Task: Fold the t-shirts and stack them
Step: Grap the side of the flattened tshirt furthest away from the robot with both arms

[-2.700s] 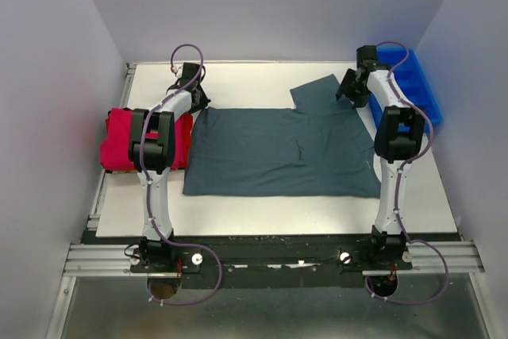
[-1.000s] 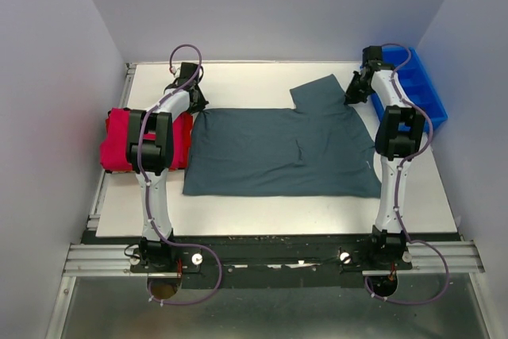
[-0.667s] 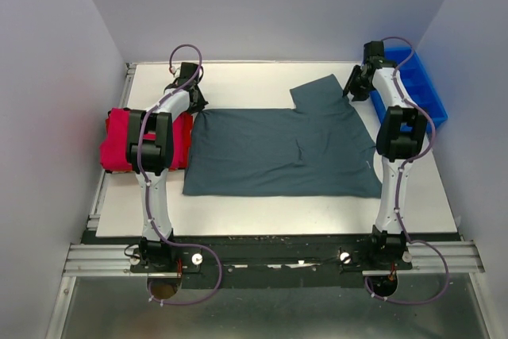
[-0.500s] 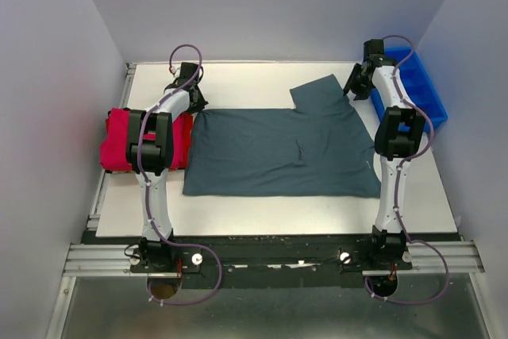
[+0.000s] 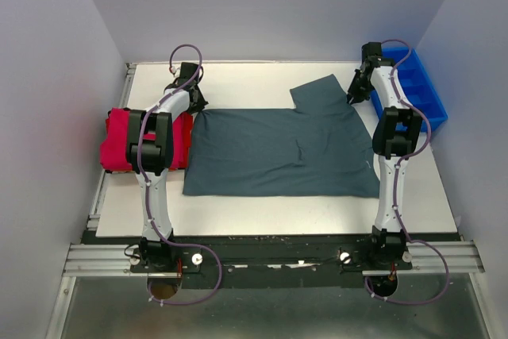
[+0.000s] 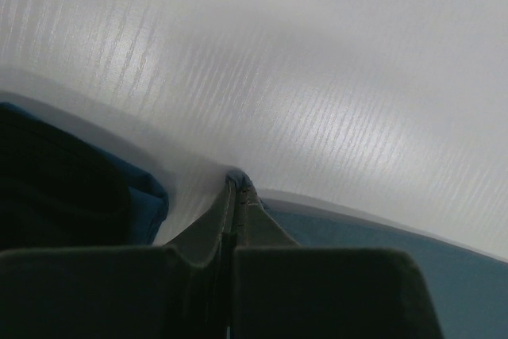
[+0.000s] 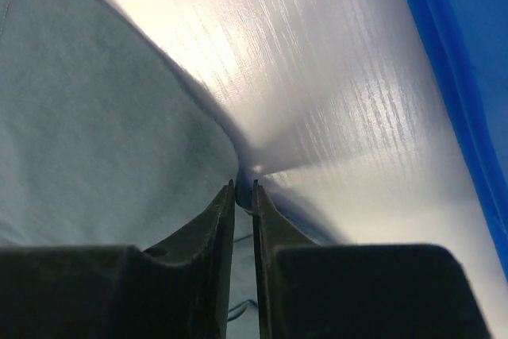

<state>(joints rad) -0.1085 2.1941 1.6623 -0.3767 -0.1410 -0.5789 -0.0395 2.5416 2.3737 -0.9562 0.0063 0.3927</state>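
A dark slate grey-teal t-shirt [image 5: 278, 148] lies spread flat across the middle of the table, one sleeve [image 5: 317, 91] pointing to the far side. My left gripper [image 5: 194, 107] is shut on the shirt's far left corner [image 6: 238, 176], a pinch of cloth showing at the fingertips. My right gripper [image 5: 352, 94] stands at the shirt's far right corner. Its jaws [image 7: 243, 188] are almost together, with the cloth's edge [image 7: 119, 117] pinched between the tips. Red t-shirts [image 5: 121, 140] lie folded in a stack at the table's left edge, partly hidden by the left arm.
A blue plastic bin [image 5: 417, 89] stands at the far right, just beyond the right gripper; its wall [image 7: 464, 53] fills the right side of the right wrist view. White table surface [image 5: 262, 77] shows behind the shirt and along the near edge [image 5: 278, 216].
The right gripper lifted a little off the far right corner, opened, then came back down and closed on the cloth edge. The left gripper and the shirt have hardly moved.
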